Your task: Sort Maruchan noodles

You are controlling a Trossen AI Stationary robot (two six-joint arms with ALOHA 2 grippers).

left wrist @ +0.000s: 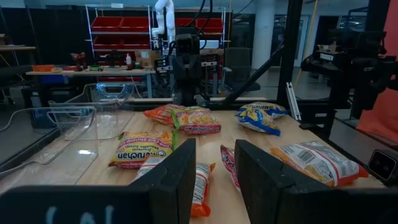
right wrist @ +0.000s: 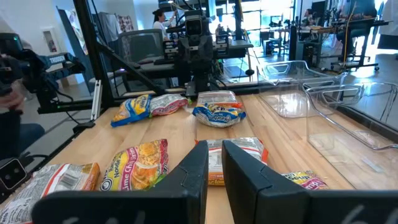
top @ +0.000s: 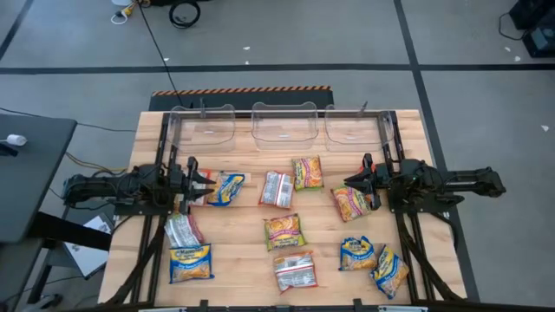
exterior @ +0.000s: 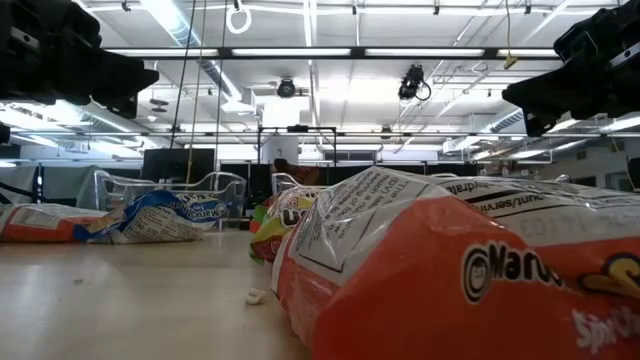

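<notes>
Dark fingers of the left hand (top: 205, 183) stand a little apart with nothing between them, hovering over the left side of the wooden tabletop (top: 243, 251). Just beside its tips lies a blue-and-yellow Maruchan packet (top: 227, 189), with an orange-red packet (top: 199, 192) partly under the hand. The left wrist view shows those fingers (left wrist: 180, 180) parted above another orange-red packet (left wrist: 202, 180).

Opposite, the right hand (top: 357, 181) hovers over the right side of the tabletop, its fingers nearly together and gripping nothing. A yellow packet with a pink-red edge (top: 351, 204) lies just below and beside its tips.

Between the two hands sit an orange-and-white packet (top: 277, 189) and a yellow-green packet (top: 307, 172), close together near the middle. Further toward the near edge lie a second yellow packet (top: 284, 231) and a white-backed packet (top: 296, 271). On the left near side are a pale packet (top: 181, 230) and a blue-yellow packet (top: 190, 263); on the right near side, two more blue-yellow packets (top: 357, 253) (top: 390, 271) lie just beside each other.

Three clear plastic bins (top: 284, 124) stand in a row along the far edge, well apart from the packets.
</notes>
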